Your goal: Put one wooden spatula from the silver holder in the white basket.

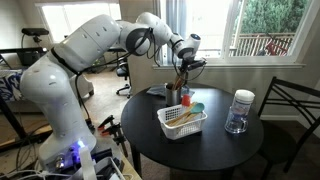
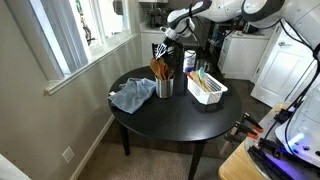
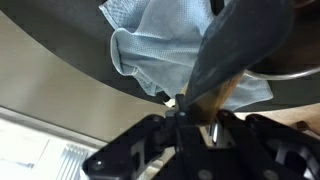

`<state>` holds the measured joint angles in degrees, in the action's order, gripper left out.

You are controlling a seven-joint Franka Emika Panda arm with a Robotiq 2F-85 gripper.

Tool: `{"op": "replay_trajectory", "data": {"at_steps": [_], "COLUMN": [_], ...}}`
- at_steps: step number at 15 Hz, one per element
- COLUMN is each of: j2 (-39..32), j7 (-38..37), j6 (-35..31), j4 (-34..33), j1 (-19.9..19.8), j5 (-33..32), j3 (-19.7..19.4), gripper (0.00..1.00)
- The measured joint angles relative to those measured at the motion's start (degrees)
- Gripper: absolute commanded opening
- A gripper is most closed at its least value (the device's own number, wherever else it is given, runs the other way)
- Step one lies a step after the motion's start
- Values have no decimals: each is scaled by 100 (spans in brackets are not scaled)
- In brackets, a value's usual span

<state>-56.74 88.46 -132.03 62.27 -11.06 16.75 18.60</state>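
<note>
Wooden spatula [image 1: 179, 82] stands nearly upright in the silver holder [image 1: 172, 98]. Its long axis is close to vertical, the lower end down in the cup and the upper end leaning a little toward the window. Other wooden utensils [image 2: 157, 72] fan out of the same cup.

From my remote seat I see the gripper [image 1: 182, 67] poised right over that upper end. In the wrist view its jaws are pinched almost together. Brown wood shows just beside them, so I read the claw as clamped on the wooden spatula, though that view is dark and blurred.

The silver holder sits near the middle of a round black table [image 2: 170, 125]. The white basket [image 1: 182, 124] lies just beside it, long side toward the cup, with a few coloured items inside that I cannot make out. A crumpled blue cloth [image 2: 131, 97] lies touching or just beside the holder, on the side away from the basket. A clear jar with a white lid [image 1: 239, 110] stands well apart, near the table's edge.
</note>
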Motion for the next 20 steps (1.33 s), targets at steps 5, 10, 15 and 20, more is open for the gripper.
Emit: {"op": "replay_trajectory", "data": {"at_steps": [5, 10, 15, 20], "j2": [18, 238, 747, 1004], "j7": [-251, -441, -766, -1102], "j6": [6, 59, 979, 1838], "j4": [-63, -61, -64, -173], "j1": [110, 303, 566, 807], "j5": [0, -33, -220, -425], "j3": [-59, -163, -349, -607], "gripper": [7, 6, 7, 38]}}
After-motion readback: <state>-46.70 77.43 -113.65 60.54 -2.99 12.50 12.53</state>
